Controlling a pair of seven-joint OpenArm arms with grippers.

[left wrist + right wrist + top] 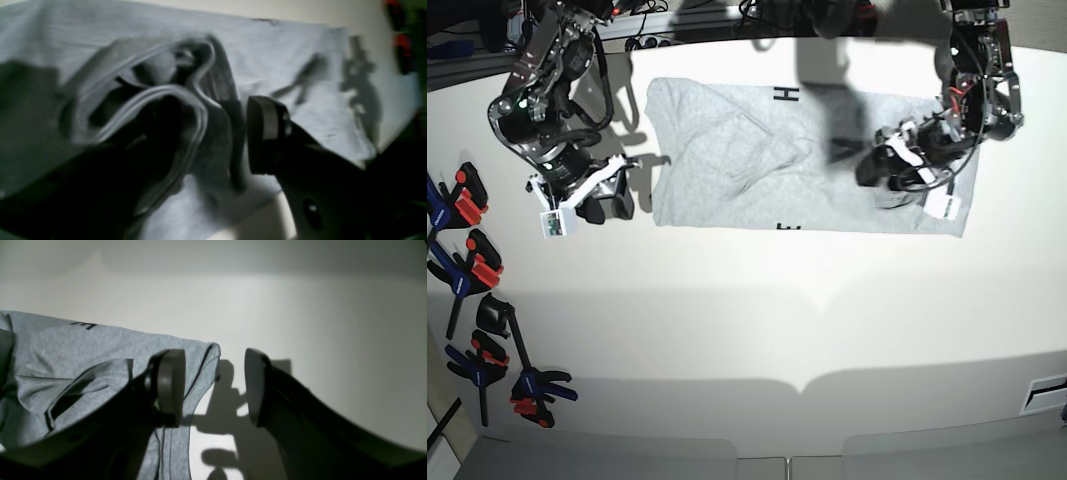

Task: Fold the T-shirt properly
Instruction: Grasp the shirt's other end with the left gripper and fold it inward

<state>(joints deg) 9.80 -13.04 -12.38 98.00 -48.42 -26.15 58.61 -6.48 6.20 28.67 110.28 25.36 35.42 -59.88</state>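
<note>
White worktop (747, 330) under hard light, grey T-shirt (727, 170) lay flat at its far side, clamps (472, 270) along one edge, left gripper (233, 140) over bunched cloth, jaw state unclear, right gripper (213, 386) stood apart beside the shirt's edge.

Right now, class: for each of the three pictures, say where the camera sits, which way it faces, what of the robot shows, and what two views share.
Left wrist: rides on the left arm, looks down on the T-shirt; one dark finger of the left claw shows.
Right wrist: rides on the right arm, faces down at the table; the right claw stands open at the shirt's edge.
Base: overhead, looking straight down; both arms show.
Shared: all three see the grey shirt.
</note>
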